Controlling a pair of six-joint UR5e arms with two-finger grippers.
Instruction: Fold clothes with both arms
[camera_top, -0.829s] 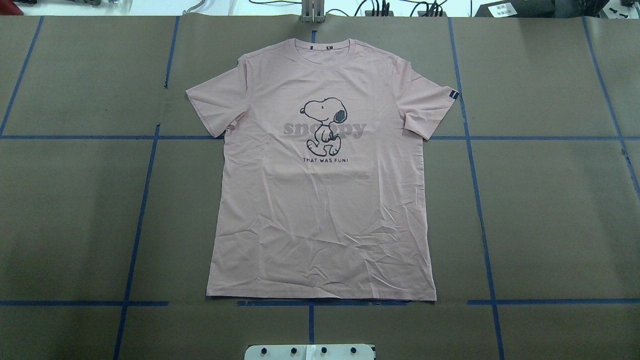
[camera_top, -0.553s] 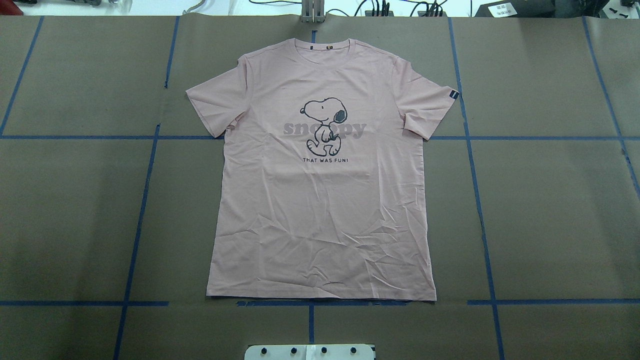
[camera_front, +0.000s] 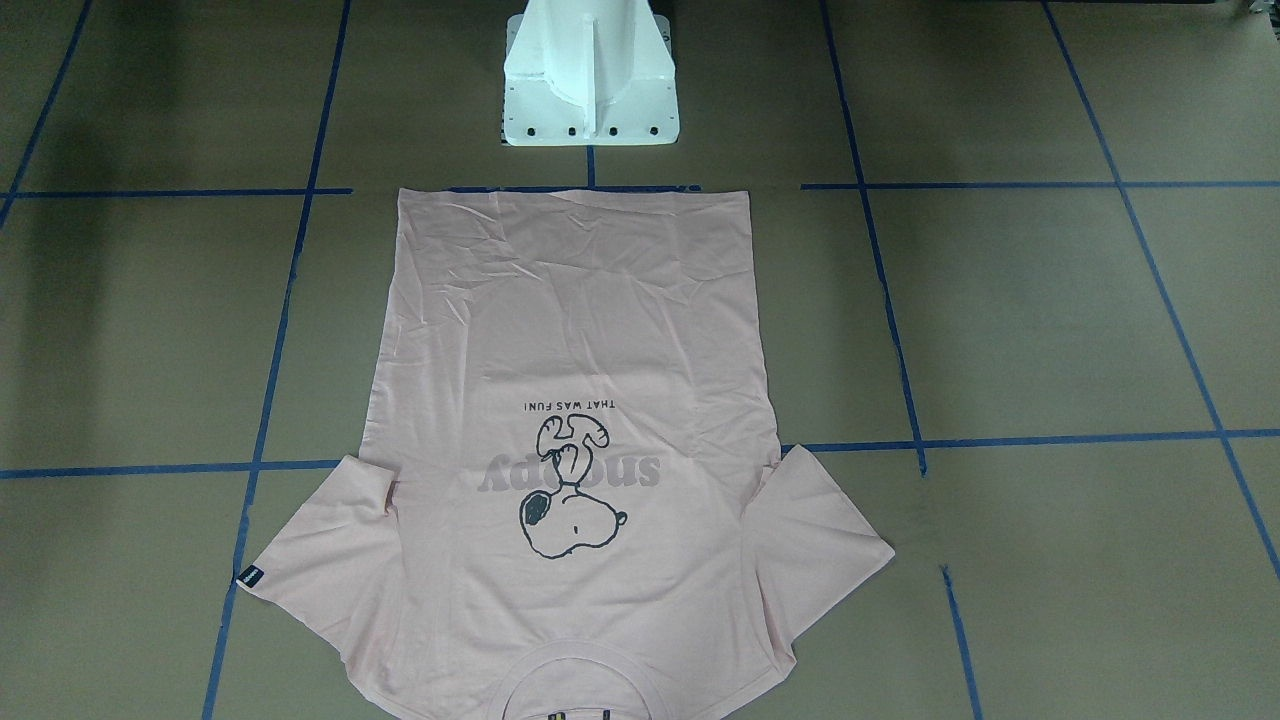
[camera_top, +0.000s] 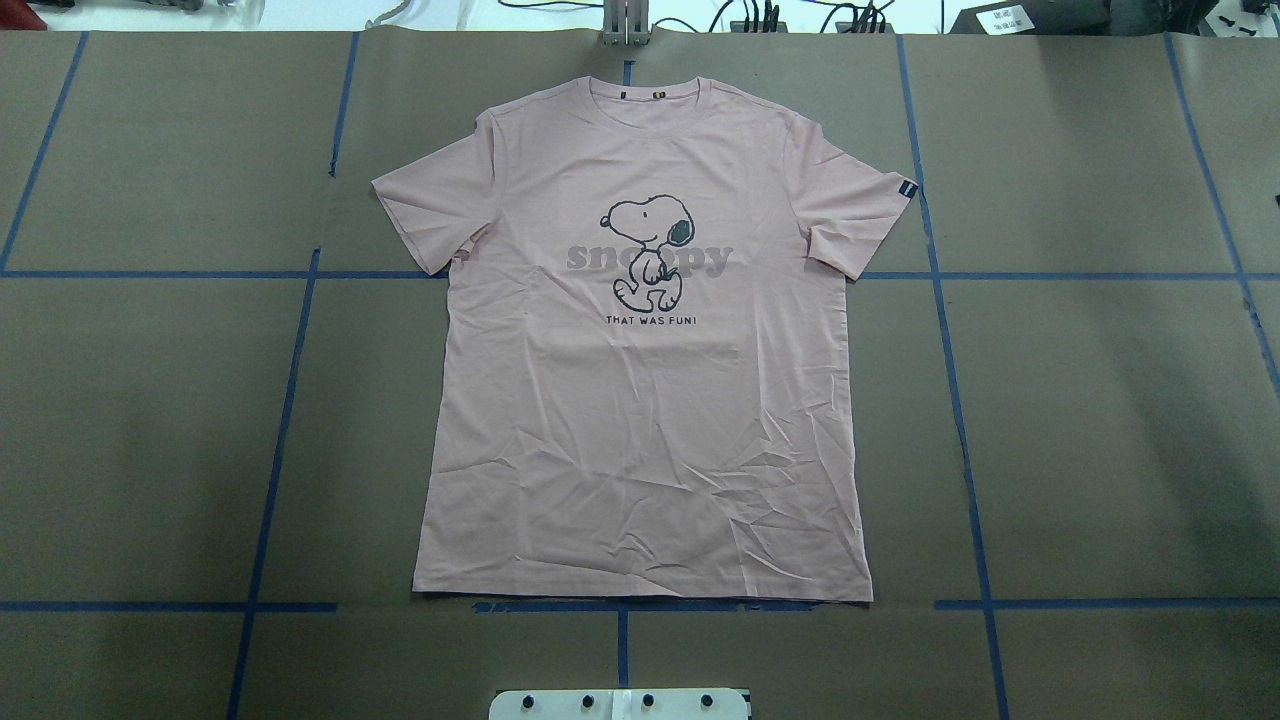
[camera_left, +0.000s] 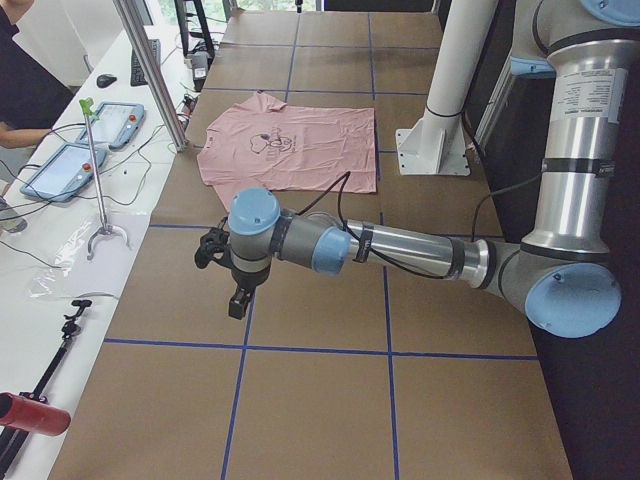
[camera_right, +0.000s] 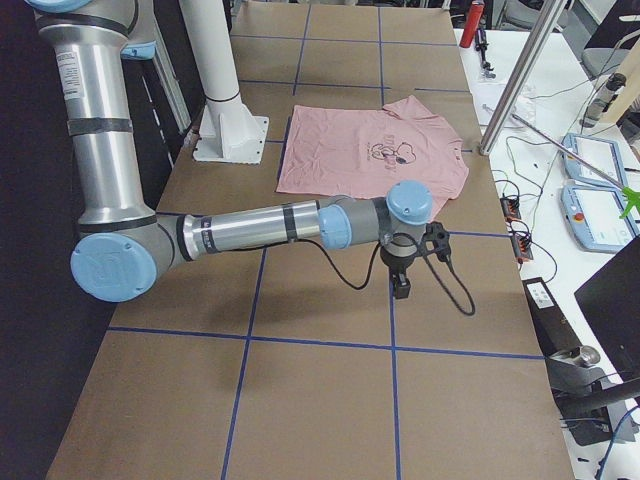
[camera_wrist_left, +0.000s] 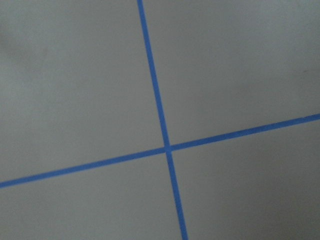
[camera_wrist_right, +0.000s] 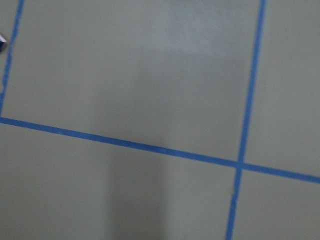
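While the T-shirt (camera_top: 640, 400) lies flat, I plan.
I should grab both sides evenly; left gripper (camera_left: 238, 300) and right gripper (camera_right: 401, 287): can't tell if open.

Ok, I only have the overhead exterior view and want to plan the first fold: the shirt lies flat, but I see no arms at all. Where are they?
Observer: The left arm is stretched out high over bare paper at the table's left end, the left gripper pointing down, apart from the T-shirt.
Operator: And the right one?
Observer: Mirrored at the other end: the right gripper hangs over bare paper, also apart from the T-shirt.
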